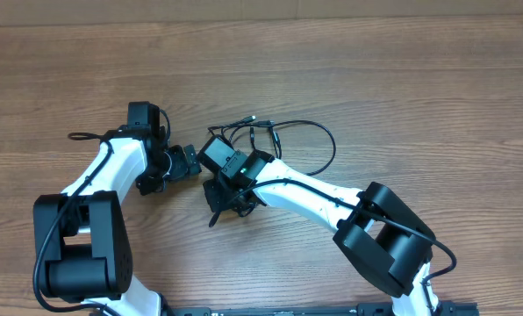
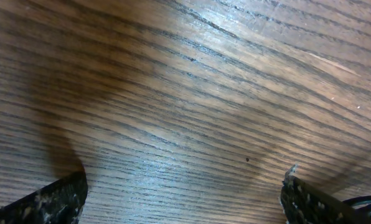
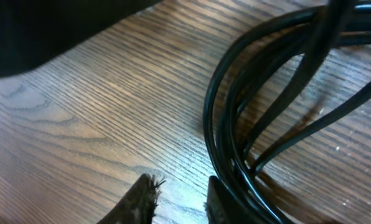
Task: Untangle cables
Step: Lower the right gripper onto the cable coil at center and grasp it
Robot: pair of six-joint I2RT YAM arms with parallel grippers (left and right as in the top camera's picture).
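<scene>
Honestly, the right gripper (image 3: 180, 200) doesn't have any of the cables (image 3: 220, 127) bunched on the tabletop (image 2: 185, 93) beside it, and with the left gripper (image 2: 184, 196) wide open, a pull could just drag the whole tangle.

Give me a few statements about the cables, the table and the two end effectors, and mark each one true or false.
1. The left end effector is wide open, with only bare wood between its fingers. True.
2. The cables are held by the left end effector. False: they are bunched in loops next to the right end effector.
3. The table has a brown wood-grain top. True.
4. The right end effector is clamped on the cables. False: bare wood shows in the narrow gap between its fingers, and the cables pass right by one finger.
</scene>
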